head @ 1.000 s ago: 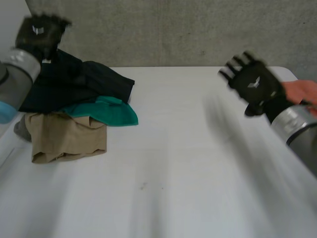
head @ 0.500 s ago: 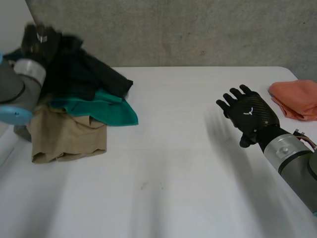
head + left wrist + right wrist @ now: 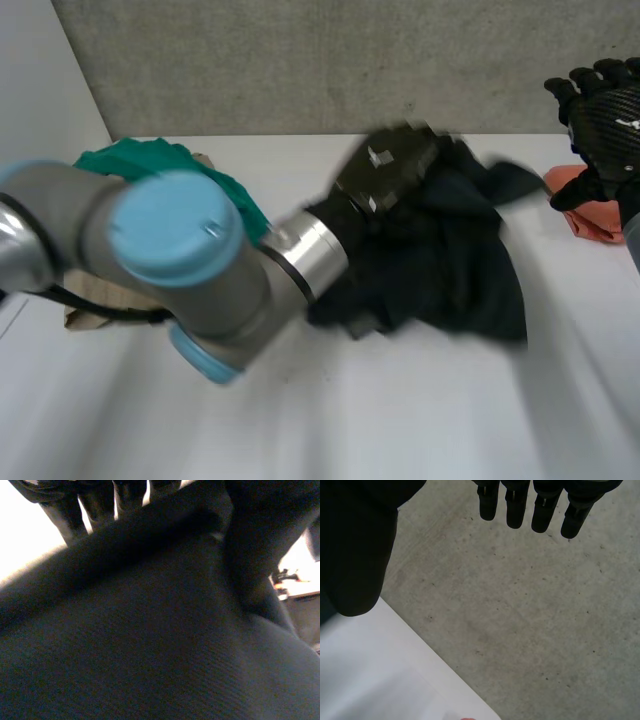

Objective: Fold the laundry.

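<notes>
In the left hand [image 3: 385, 170]: black garment [image 3: 450, 270], pinched between fingers [image 3: 60, 510] and thumb, bunched, draping below the palm toward the table [image 3: 300, 430].
Right hand [image 3: 605, 105]: raised, fingers straight and apart, empty.
Near right hand: orange cloth [image 3: 600, 222], on the table.
Risk: slip from a thin pinch; crumpled landing from one-handed hold; trailing hem snagging orange cloth.

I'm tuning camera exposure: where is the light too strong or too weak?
Left wrist view: the background past the left hand burns out to white, and the black garment it holds is dim. Right wrist view: the wall is evenly lit; the right hand reads as a silhouette. Head view: soft, even light, no glare on the table.
</notes>
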Controlling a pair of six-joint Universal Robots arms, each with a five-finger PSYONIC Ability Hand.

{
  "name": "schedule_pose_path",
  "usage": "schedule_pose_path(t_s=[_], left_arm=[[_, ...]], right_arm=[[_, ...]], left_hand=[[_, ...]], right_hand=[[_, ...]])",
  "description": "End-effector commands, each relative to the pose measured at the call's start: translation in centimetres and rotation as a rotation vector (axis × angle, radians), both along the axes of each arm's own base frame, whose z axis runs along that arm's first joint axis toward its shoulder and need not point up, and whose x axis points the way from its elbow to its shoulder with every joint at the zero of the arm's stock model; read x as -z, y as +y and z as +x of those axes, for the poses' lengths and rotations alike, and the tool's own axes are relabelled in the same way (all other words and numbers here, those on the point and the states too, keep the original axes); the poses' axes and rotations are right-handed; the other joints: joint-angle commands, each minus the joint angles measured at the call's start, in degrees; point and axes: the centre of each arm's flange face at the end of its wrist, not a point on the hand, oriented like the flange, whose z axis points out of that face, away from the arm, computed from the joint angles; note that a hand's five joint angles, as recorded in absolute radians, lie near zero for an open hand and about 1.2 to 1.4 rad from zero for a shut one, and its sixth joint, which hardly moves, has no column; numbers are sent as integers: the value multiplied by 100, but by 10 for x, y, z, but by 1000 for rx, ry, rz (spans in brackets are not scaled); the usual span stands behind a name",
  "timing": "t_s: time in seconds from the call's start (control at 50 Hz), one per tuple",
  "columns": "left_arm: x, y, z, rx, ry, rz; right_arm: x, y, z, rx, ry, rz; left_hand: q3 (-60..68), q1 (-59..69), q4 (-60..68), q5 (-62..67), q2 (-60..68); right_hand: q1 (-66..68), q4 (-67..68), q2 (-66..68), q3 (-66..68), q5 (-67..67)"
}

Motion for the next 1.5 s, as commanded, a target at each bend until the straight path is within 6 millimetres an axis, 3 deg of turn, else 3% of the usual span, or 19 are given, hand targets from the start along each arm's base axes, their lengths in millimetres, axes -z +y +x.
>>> schedule_pose_path(t_s=[0.02,0.06,0.1,0.12,0.18,0.24,0.3,0.44,0.58,0.7,0.8,0.92,0.94,1.02,1.04,1.14,1.22,1.4,1.5], left_arm=[[22,10,-8,83,-16,103],[20,7,-6,73,-17,95],[10,-11,7,18,-21,61],[0,-31,24,-51,-38,28],[-15,-61,61,-181,-93,-9],[-26,-83,92,-289,-142,-48],[-26,-95,110,-343,-188,-58],[-10,-115,137,-425,-340,-88],[51,-143,148,-464,-603,-169],[84,-165,155,-531,-763,-238],[112,-192,174,-586,-883,-281],[128,-205,178,-594,-927,-304],[132,-209,181,-598,-933,-305],[135,-217,189,-631,-939,-304],[133,-225,196,-676,-937,-314],[120,-248,211,-868,-910,-396],[107,-276,242,-1089,-923,-488],[99,-301,291,-1233,-1089,-572],[101,-304,297,-1243,-1089,-572]], right_arm=[[14,-2,2,-31,20,44],[24,-5,4,-40,29,79],[31,-7,5,-47,34,113],[35,-8,5,-53,38,141],[39,-6,6,-59,50,201],[44,-1,7,-83,80,255],[53,10,13,-163,131,307],[87,35,44,-387,219,401],[119,23,44,-314,260,493],[122,23,42,-300,282,496],[124,24,42,-302,281,503],[126,24,42,-300,282,501],[126,24,42,-297,282,499],[126,23,41,-294,281,500],[126,22,40,-291,282,499],[126,23,41,-288,284,500],[126,23,41,-290,286,499],[126,23,41,-290,286,499],[125,22,41,-288,286,496]], left_hand=[[-3675,-3072,-3725,-3557,-3672],[-3676,-3074,-3726,-3559,-3673],[-3609,-3006,-3659,-3491,-3606],[-3592,-2990,-3642,-3475,-3589],[-3508,-2906,-3558,-3391,-3505],[-3508,-2906,-3558,-3391,-3505],[-3541,-2939,-3591,-3424,-3538],[-3575,-2973,-3625,-3458,-3572],[-3508,-2906,-3558,-3391,-3505],[-3373,-2771,-3423,-3256,-3370],[-3038,-2436,-3088,-2921,-3035],[-1559,-957,-1609,-1442,-1556],[-774,-171,-824,-656,-771],[1179,1782,1129,1297,1183],[3134,3736,3084,3251,3137],[3269,3871,3219,3386,3272],[3269,3871,3219,3386,3272],[3269,3871,3219,3386,3272],[3269,3871,3219,3386,3272]], right_hand=[[-281,-202,-173,-201,-263],[-281,-202,-173,-201,-263],[-281,-202,-173,-201,-263],[-281,-202,-173,-201,-263],[-281,-202,-173,-201,-263],[-281,-202,-173,-201,-263],[-281,-202,-173,-201,-263],[-281,-202,-173,-201,-263],[-281,-202,-173,-201,-263],[-281,-202,-173,-201,-263],[-281,-202,-173,-201,-263],[-281,-202,-173,-201,-263],[-281,-202,-173,-201,-263],[-281,-202,-173,-201,-263],[-281,-202,-173,-201,-263],[-281,-202,-173,-201,-263],[-281,-202,-173,-201,-263],[-281,-202,-173,-201,-263],[-281,-202,-173,-201,-263]])
